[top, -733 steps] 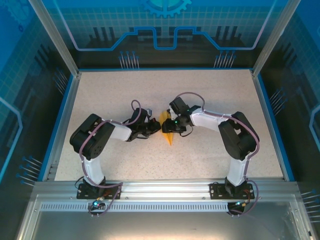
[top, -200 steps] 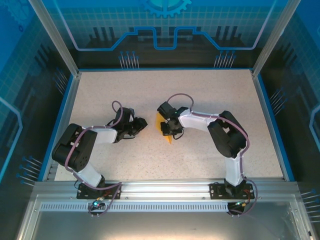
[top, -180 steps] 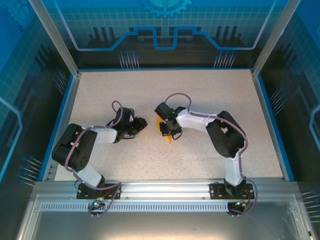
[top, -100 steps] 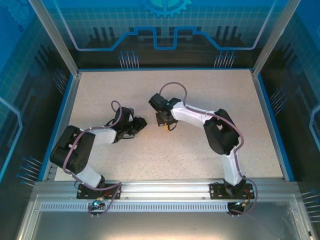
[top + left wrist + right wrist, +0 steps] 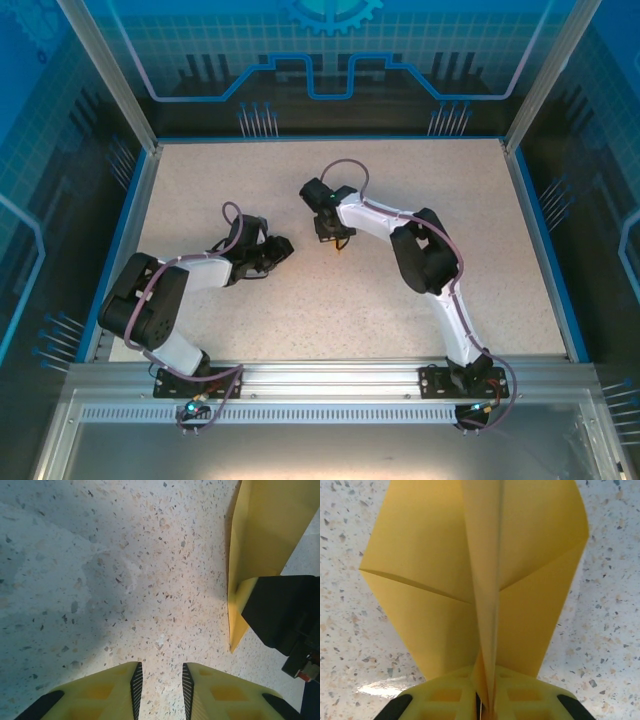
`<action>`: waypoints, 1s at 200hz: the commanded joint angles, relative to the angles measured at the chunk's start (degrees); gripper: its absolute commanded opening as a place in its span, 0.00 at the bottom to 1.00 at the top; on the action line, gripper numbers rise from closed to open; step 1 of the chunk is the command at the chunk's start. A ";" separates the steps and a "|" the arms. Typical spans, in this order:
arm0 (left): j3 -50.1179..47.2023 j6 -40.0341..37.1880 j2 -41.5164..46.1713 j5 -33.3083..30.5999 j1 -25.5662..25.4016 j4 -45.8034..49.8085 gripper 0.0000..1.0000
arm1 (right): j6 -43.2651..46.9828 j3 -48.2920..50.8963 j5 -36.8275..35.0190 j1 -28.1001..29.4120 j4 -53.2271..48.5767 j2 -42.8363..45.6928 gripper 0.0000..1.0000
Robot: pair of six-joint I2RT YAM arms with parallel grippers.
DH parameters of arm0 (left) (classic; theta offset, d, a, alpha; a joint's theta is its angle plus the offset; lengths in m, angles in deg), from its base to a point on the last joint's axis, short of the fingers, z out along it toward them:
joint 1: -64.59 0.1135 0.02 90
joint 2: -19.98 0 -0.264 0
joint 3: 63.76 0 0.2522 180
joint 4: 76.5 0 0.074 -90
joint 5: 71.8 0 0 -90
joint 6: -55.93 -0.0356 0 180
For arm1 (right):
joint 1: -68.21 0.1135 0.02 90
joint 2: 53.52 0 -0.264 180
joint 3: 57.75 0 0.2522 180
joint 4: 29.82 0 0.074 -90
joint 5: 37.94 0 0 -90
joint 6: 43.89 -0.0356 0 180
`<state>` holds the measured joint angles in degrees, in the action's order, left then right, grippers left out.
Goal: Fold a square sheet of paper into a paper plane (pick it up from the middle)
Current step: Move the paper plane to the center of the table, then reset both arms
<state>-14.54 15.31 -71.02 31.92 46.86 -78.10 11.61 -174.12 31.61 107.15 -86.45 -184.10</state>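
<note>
The paper plane (image 5: 430, 580) is an orange-yellow dart with two spread wings and a raised centre fold. My right gripper (image 5: 487, 700) is shut on that centre fold, holding the plane just above the speckled table. In the top view the right gripper (image 5: 332, 230) is near the table's middle, and a small tip of the plane (image 5: 341, 245) shows beneath it. My left gripper (image 5: 283, 246) is a short way to its left, open with only bare table between its fingers (image 5: 134, 682). From the left wrist the plane (image 5: 265, 535) hangs at the upper right. The square sheet is out of view as a flat sheet.
The speckled table (image 5: 420, 180) is ringed by a blue rim and clear enclosure walls. The right gripper's black body (image 5: 282, 612) stands at the right edge of the left wrist view, close to the left fingers.
The left arm has drawn back to the left and let go of the plane. The right arm has carried the plane toward the far side, swinging its elbow inward.
</note>
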 commanded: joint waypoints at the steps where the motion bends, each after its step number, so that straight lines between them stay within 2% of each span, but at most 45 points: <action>1: 0.75 -1.40 1.95 -1.23 0.42 1.84 0.32 | 0.22 -1.58 1.46 -0.46 -2.37 -2.14 0.17; 56: 1.33 -2.52 4.22 -2.65 0.42 4.76 0.33 | 0.44 -2.23 2.34 -0.35 -3.01 1.12 0.22; 99: 4.04 -5.42 10.22 -9.64 0.44 14.78 0.37 | 1.06 -1.62 1.67 -0.33 -3.02 10.97 0.33; 157: 10.16 -12.69 19.81 -23.17 0.51 29.24 0.52 | 1.48 8.38 -3.35 -1.40 2.58 26.98 0.59; 178: 12.09 -16.05 22.81 -28.64 1.01 31.81 0.64 | 1.53 16.06 -7.06 -3.89 7.47 34.86 0.71; 200: 12.53 -18.56 25.67 -35.00 2.23 32.32 0.80 | 2.84 24.02 -9.70 -8.61 11.93 42.55 0.85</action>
<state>-3.85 1.50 -48.42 7.20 47.51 -50.34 13.32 -157.29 27.46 103.46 -79.87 -147.80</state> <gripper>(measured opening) 0.730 0.773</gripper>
